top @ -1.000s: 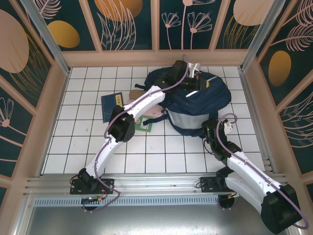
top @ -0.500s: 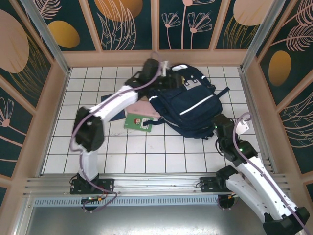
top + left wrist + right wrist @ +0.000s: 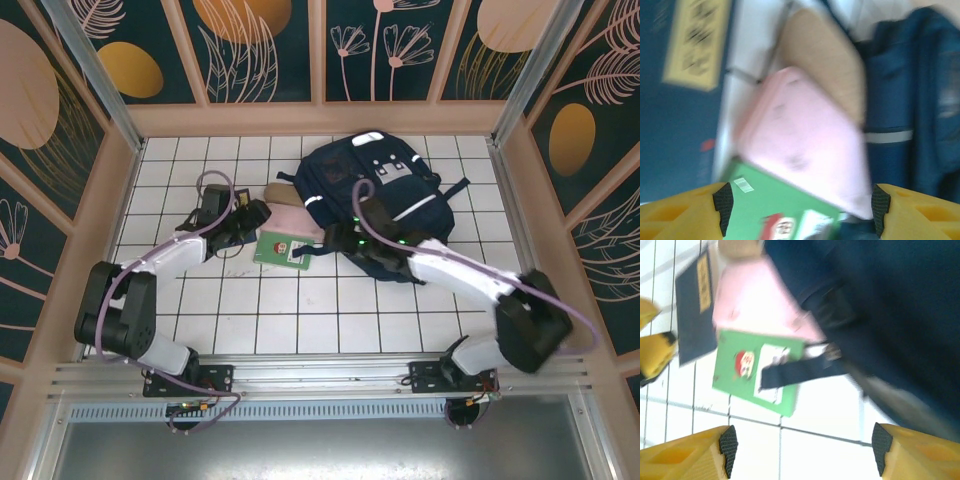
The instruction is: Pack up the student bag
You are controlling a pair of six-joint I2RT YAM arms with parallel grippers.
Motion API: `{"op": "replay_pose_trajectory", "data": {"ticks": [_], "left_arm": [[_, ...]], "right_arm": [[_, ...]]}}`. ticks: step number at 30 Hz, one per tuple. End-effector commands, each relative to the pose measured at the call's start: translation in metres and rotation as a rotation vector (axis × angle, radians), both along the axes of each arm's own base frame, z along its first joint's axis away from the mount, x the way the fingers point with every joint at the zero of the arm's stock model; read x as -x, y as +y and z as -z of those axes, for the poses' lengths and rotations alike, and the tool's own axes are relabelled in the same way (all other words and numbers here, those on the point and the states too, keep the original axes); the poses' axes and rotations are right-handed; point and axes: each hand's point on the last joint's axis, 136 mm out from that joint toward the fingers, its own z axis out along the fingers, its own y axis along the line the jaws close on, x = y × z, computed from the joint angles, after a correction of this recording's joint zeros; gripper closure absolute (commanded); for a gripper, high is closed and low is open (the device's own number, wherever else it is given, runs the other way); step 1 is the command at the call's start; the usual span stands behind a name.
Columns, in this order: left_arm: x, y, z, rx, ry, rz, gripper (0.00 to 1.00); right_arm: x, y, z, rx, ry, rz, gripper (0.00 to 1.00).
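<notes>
The student bag [image 3: 385, 190], a big navy backpack with white stripes, lies at the back centre of the tiled table. A green book [image 3: 284, 250], a pink case [image 3: 300, 222] and a tan object [image 3: 283, 192] lie against its left side. My left gripper [image 3: 250, 218] is open just left of these, over a dark blue book [image 3: 205, 215]. From the left wrist, the green book [image 3: 775, 210] and pink case [image 3: 805, 150] lie ahead of the open left gripper [image 3: 799, 215]. My right gripper [image 3: 345, 238] is open at the bag's front-left corner, with nothing between its fingers [image 3: 727, 450] and the bag's strap [image 3: 795, 372] lying on the green book [image 3: 752, 370].
Wooden walls with aluminium posts [image 3: 95, 70] enclose the white tiled table [image 3: 300, 310]. The two grippers face each other across the green book, a short gap apart. The left gripper's yellow fingers [image 3: 652, 350] appear at the right wrist view's left edge.
The left arm swung from the bag's far side down to the left of the books. The right arm moved from the bag's right to its front-left corner. Both grippers opened.
</notes>
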Motion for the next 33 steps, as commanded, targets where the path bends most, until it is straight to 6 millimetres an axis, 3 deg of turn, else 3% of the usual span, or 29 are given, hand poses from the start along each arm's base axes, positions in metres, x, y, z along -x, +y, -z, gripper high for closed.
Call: {"op": "replay_pose_trajectory", "data": {"ticks": [1,9,17,22,33], "left_arm": [[-0.012,-0.011,-0.010,0.079,-0.060,-0.008,0.26],[-0.008,-0.002,0.031,0.050,0.024,-0.069,0.27],[0.002,-0.003,0.053,0.052,0.066,-0.082,0.27],[0.013,-0.012,0.072,0.054,0.103,-0.061,0.28],[0.032,-0.025,0.078,0.081,0.122,-0.024,0.28]], "right_arm": [[0.003,0.050,0.001,-0.146,0.064,-0.143,0.27],[-0.008,0.086,0.046,-0.227,0.224,-0.128,0.25],[-0.008,0.093,0.073,-0.224,0.285,-0.117,0.25],[-0.010,0.096,0.076,-0.260,0.299,-0.117,0.25],[-0.021,0.102,0.037,-0.440,0.261,-0.112,0.31]]}}
